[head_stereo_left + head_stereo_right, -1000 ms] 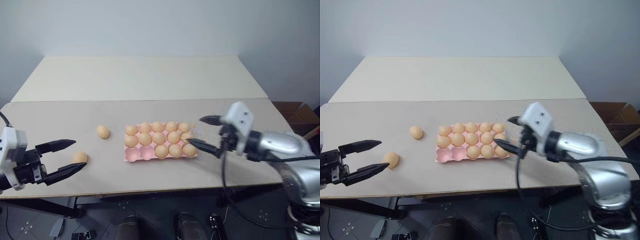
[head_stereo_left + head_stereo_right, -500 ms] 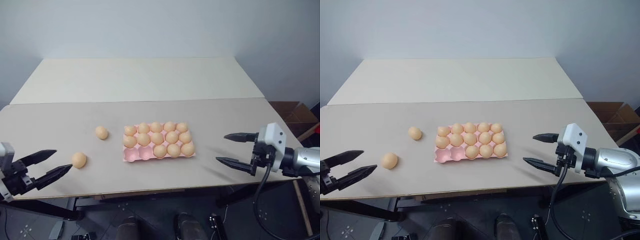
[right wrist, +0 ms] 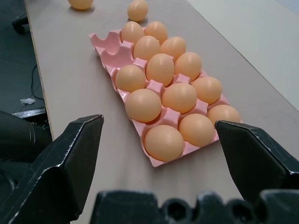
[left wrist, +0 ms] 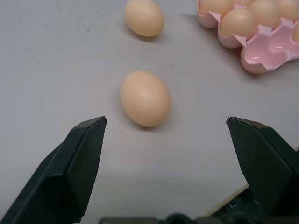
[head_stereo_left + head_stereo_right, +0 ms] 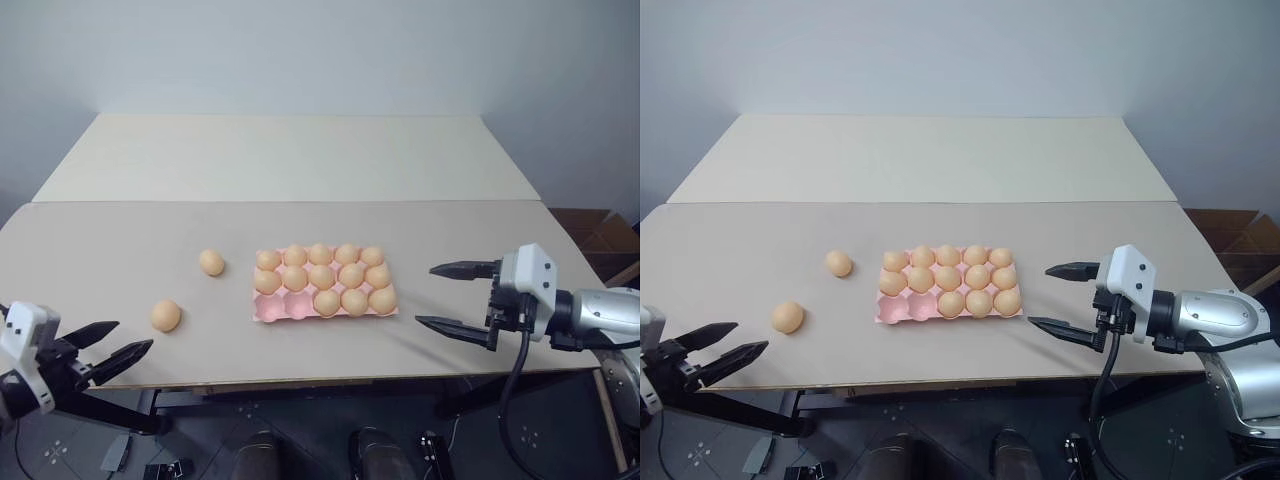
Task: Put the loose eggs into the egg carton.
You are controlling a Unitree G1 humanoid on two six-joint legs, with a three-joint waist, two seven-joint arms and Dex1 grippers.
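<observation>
Two loose eggs lie on the desk, left of the pink egg carton. Its two front-left cups are bare. Nothing stands between eggs and carton. Left fingers and right fingers both stand wide, holding nothing. No writing can be read.

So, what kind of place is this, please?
Probably a robot test room rather than a kitchen: a plain pale table against a bare wall, a pink egg carton set out with loose eggs beside it, and cables on the dark floor under the table.
</observation>
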